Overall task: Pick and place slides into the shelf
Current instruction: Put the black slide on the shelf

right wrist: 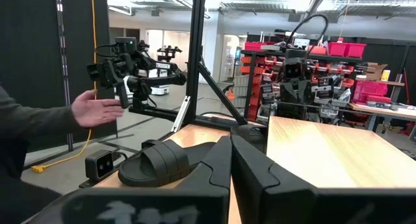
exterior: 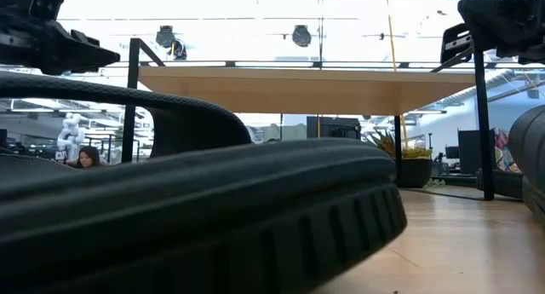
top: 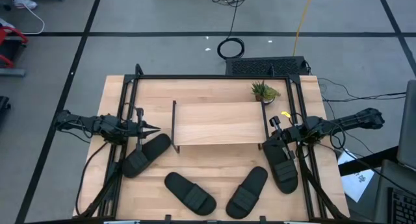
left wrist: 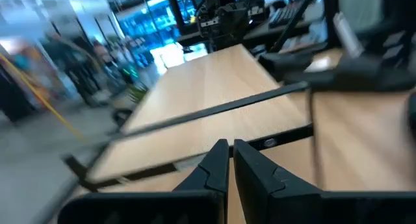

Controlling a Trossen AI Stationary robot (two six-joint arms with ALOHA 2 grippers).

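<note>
Four slides [top: 190, 192] lie loose on the counter [top: 214, 160] in front of the shelf [top: 220, 123], none stowed yet. Left pincer [top: 156, 128] closed, empty, above one slide's end; right pincer [top: 268, 144] closed, empty, beside another, likely staged for picking

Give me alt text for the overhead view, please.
Four black slides lie on a wooden table in front of a small, empty wood-topped shelf. The left gripper and right gripper, both shut, wait at the shelf's two ends; a small plant stands behind it.
</note>
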